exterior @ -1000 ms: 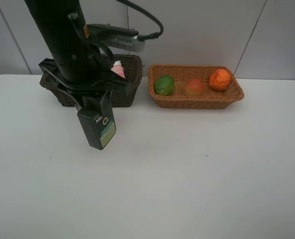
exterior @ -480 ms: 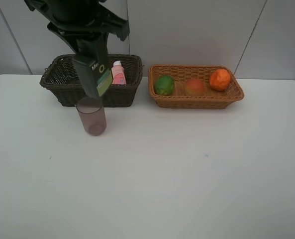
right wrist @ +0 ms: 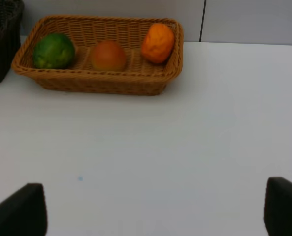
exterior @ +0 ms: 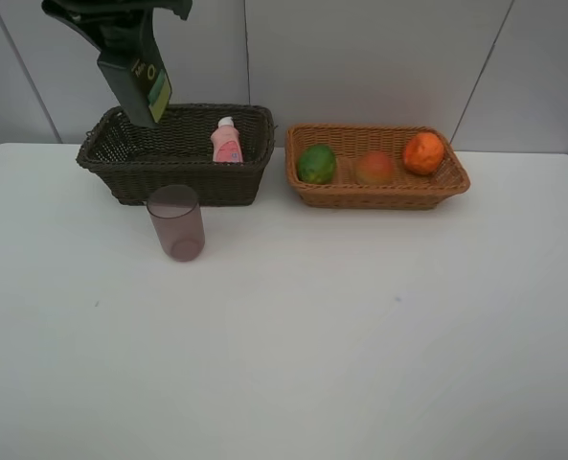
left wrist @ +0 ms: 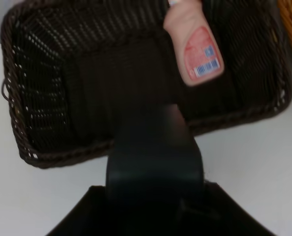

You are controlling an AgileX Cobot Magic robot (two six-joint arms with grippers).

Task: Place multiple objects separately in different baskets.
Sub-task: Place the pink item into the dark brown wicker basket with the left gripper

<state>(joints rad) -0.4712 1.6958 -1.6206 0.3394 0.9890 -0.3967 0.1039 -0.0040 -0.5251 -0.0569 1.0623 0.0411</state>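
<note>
White tabletop (exterior: 360, 335), pale grey panelled wall (exterior: 379, 57) behind, small blue speck (right wrist: 80, 178).

White table (exterior: 360, 335): baskets (exterior: 178, 153), cup (exterior: 177, 223).

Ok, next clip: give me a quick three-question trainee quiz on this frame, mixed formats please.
1. True or false: the translucent pink cup already sits inside the dark brown basket.
2. Which gripper holds the dark green pump bottle? A) left B) right C) neither
3. How many fruits lie in the light tan basket?

Key
1. False; it stands on the table in front of that basket.
2. A; the left gripper carries it above the basket.
3. Three.
</note>
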